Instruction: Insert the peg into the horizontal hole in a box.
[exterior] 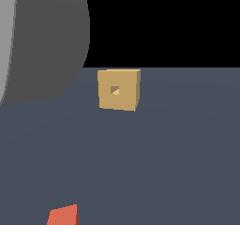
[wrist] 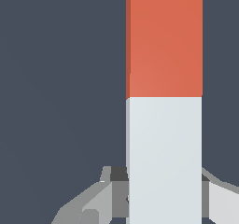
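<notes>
one peg, one box, one hole

Fingers tight on both sides

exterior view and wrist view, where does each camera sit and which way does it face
Exterior view: off the arm, low, facing the box and its hole head-on across the table; a grey bulk of the arm fills its upper left.
Wrist view: on the wrist, looking along the peg at the table; gripper fingers flank the white half.
Shared: only the peg, whose orange end shows at the exterior view's bottom edge.
</notes>
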Robot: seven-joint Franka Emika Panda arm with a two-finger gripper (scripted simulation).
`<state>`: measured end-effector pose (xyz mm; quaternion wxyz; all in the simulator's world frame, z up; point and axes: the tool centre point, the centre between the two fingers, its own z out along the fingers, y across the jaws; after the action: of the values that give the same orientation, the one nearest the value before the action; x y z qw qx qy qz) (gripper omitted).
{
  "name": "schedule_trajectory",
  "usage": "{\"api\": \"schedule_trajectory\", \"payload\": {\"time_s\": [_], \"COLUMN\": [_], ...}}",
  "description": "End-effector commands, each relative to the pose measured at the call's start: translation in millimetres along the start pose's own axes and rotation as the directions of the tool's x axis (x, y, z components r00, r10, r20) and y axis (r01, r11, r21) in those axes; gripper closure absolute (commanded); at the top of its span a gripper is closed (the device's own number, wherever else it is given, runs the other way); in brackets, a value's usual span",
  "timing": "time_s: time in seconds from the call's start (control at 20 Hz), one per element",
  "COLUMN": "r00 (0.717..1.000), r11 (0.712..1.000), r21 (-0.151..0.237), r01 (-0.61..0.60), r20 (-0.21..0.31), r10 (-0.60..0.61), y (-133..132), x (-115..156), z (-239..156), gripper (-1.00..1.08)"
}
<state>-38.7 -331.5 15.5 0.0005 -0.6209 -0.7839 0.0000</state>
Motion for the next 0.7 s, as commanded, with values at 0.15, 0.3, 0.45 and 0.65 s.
{"api": "schedule_trajectory", "payload": {"time_s": [0.15, 0.3, 0.45, 0.65], "r00": [1.000, 1.000, 1.000, 1.000], "r11": [1.000, 1.000, 1.000, 1.000], "r21": [-0.001, -0.001, -0.001, -0.001], "r01": [0.000, 0.000, 0.000, -0.005], "r20": [0.001, 0.001, 0.001, 0.000], "r10": [0.000, 0.000, 0.000, 0.005], "y": [0.4, 0.4, 0.5, 0.1], "x": [-0.4, -0.4, 0.2, 4.5], "z": [0.0, 0.0, -0.3, -0.7], "gripper": [1.08, 1.08, 1.08, 1.08]}}
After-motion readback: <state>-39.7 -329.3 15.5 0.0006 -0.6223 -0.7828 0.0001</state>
